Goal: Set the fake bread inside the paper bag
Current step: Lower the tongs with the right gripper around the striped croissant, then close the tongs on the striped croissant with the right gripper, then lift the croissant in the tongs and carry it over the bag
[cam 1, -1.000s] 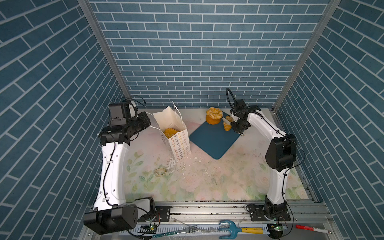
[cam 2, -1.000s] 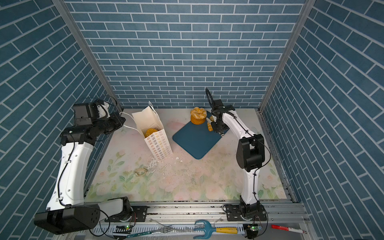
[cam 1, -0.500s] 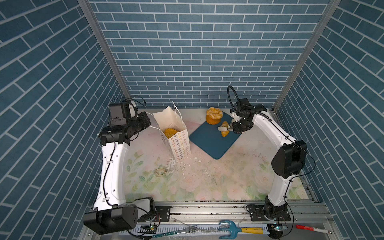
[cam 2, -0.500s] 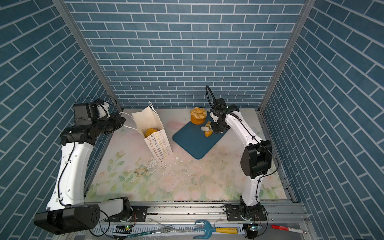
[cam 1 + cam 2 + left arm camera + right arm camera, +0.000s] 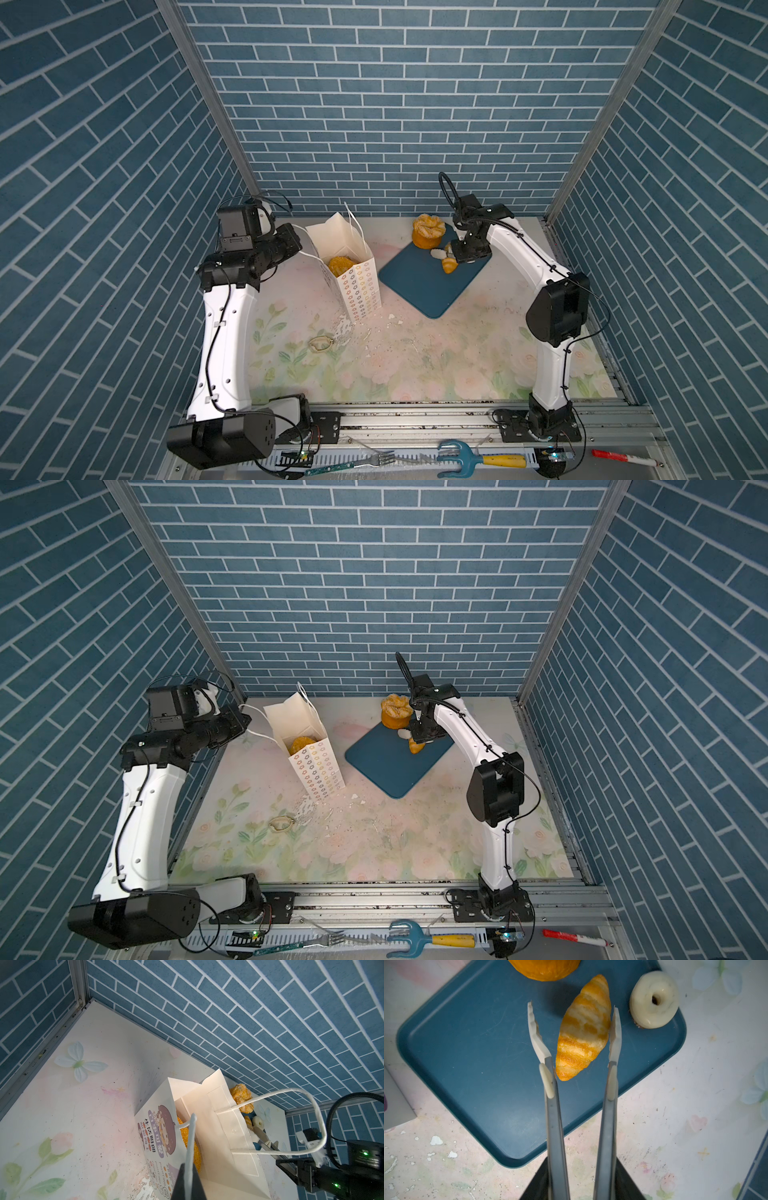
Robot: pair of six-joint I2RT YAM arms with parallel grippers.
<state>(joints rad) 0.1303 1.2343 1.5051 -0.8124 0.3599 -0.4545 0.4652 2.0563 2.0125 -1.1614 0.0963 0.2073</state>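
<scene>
Our croissant (image 5: 583,1028) lies flat on the tray (image 5: 467,1043). Its long axis runs nearly along the fingers of the right gripper (image 5: 572,1006), with one end toward the cake (image 5: 428,232). Those fingers stand half apart astride it: one tip touches its side, the other is clear. A white ring (image 5: 654,999) sits just beside. The bag (image 5: 361,286) stands upright with a bun (image 5: 340,264) inside, and our left gripper (image 5: 188,1169) pinches its handle (image 5: 191,1136).
</scene>
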